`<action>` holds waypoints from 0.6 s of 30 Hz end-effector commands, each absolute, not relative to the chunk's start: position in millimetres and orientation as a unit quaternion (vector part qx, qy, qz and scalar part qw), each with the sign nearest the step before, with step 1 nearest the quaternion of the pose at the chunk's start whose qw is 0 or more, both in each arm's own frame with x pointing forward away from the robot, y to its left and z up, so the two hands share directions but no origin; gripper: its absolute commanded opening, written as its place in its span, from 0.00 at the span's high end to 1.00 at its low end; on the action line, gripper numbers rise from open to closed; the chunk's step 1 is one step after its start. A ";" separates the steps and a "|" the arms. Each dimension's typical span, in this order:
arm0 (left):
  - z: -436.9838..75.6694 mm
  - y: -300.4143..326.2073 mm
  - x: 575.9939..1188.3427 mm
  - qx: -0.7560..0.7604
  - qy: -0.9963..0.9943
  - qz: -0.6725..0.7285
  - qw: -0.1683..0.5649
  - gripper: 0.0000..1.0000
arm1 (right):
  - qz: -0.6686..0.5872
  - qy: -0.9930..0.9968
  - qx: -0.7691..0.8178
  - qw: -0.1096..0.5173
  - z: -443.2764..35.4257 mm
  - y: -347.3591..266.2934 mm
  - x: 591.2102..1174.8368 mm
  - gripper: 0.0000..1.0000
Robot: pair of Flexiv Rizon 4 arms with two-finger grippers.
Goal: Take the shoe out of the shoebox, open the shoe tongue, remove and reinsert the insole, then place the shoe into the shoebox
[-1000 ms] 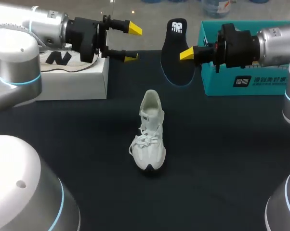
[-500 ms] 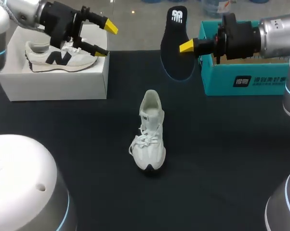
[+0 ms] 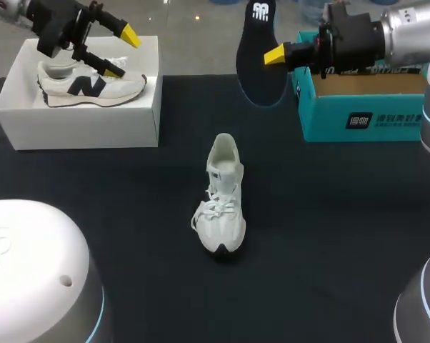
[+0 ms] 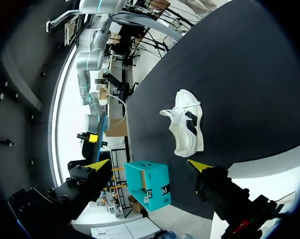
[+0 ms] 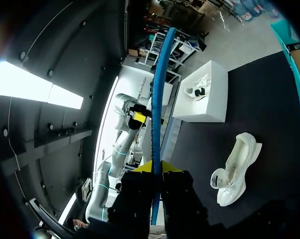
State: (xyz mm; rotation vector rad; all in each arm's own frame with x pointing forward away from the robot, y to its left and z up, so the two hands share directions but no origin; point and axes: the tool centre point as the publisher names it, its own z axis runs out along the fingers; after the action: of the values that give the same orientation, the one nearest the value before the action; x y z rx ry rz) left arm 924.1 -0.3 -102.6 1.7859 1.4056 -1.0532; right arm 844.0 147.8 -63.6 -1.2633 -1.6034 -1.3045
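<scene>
My right end effector [image 3: 270, 56] grips the insole [image 3: 260, 71] by its edge, left end effector [image 3: 123, 53] open; the unheld shoe [image 3: 222, 204] may tip.

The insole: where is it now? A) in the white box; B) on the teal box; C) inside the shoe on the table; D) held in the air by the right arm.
D: the right arm's jaws are shut on the insole, up above the table, apart from the shoe.

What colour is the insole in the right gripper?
The insole is black with a white heel mark, blue rim; clearest in head view.
</scene>
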 end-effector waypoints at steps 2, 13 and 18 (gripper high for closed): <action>-118.5 17.6 940.4 0.694 0.519 -0.394 0.307 0.00 | -0.496 -0.622 -0.497 0.347 -55.3 157.2 847.1 1.00; -135.5 34.4 960.4 0.724 0.487 -0.379 0.308 0.00 | -0.500 -0.617 -0.509 0.331 -47.9 170.1 851.9 1.00; -140.5 38.7 967.6 0.728 0.487 -0.379 0.297 0.00 | -0.503 -0.617 -0.511 0.326 -48.5 173.3 857.2 1.00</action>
State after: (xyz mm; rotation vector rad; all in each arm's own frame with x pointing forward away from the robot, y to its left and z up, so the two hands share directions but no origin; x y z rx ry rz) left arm 959.5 36.6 -140.7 1.9085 1.3055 -0.9756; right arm 855.1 168.2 -47.6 -1.3349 -1.6156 -1.3177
